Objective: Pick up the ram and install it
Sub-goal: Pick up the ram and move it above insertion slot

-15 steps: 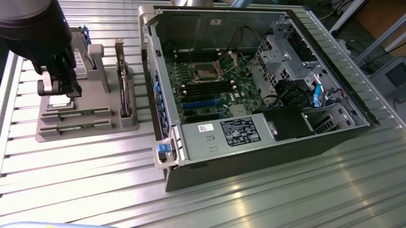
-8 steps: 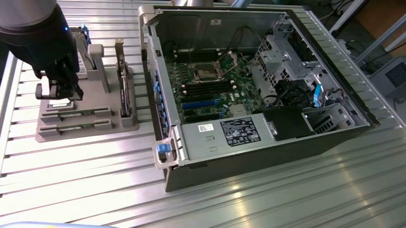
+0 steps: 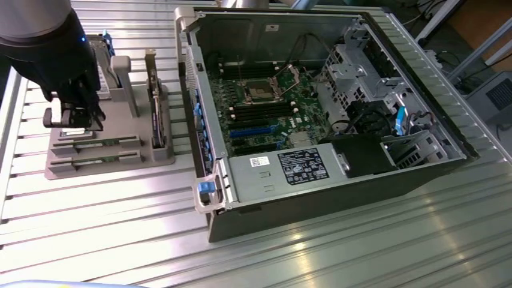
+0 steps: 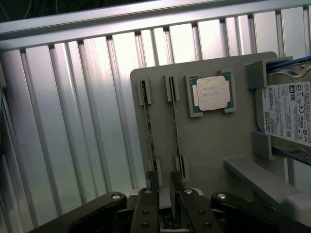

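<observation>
The gripper hung over the grey holder at the left of the exterior view. The holder stood just beside the open computer case on the ribbed metal table. The wrist view showed the gripper's fingers a narrow gap apart, with nothing clamped between them. The ram lay seated in its slot on the holder, parallel to a second ram stick. A processor chip and a hard drive occupied the same holder.
</observation>
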`<state>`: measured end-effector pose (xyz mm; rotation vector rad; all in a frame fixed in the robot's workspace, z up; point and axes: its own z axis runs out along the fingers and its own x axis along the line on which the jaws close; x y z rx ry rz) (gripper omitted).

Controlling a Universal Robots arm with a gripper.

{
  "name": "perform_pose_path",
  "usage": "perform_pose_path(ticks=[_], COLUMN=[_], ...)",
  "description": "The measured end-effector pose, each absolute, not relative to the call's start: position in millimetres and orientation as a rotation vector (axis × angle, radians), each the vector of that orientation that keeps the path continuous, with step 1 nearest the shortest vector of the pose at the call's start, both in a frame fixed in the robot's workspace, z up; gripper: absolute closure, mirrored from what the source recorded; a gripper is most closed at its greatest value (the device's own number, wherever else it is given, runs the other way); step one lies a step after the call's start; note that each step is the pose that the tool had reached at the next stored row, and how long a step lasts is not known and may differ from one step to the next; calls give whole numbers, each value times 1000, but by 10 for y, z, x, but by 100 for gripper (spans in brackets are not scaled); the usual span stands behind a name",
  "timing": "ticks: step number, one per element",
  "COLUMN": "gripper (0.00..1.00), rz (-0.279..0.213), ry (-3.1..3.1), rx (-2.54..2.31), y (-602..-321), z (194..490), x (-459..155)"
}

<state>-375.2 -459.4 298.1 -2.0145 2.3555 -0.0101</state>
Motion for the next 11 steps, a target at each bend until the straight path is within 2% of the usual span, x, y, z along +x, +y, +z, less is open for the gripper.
perform_pose_path(ticks=[11], gripper=[76], rz=[-8], ry=[2321], rx=[-2054], y=[-4608], z=[2697], x=[-3813])
